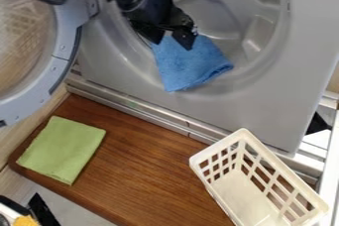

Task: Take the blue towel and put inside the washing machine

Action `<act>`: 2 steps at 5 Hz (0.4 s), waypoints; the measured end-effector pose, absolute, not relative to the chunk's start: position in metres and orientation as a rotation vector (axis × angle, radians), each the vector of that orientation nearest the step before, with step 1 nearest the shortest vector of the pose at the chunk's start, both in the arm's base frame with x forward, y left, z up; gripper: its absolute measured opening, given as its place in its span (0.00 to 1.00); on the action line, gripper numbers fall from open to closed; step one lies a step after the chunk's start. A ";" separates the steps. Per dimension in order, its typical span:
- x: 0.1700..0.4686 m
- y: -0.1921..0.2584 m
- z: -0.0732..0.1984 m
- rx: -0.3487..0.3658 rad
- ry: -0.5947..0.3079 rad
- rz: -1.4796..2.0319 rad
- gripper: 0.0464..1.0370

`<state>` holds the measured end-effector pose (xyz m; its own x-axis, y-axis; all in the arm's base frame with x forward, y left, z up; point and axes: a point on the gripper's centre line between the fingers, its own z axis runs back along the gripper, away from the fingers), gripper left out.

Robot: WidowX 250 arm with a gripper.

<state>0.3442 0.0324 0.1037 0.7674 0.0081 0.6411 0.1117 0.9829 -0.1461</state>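
Observation:
The black gripper (171, 35) hangs from the top of the camera view, at the left part of the washing machine's round opening. It is open at the top edge of the blue towel (191, 64), which droops below the fingertips, its lower end over the opening's bottom rim. Whether the cloth touches the rim I cannot tell. The grey washing machine (278, 106) has its round door (61, 66) swung out to the left.
A folded green cloth (63, 148) lies on the left of the brown wooden board (145, 165) below the machine. At the lower right stands a white slotted basket (246, 197). Part of a yellow item (25, 221) shows at the bottom left corner.

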 end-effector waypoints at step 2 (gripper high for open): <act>0.317 0.037 0.117 -0.194 -0.729 -0.058 0.96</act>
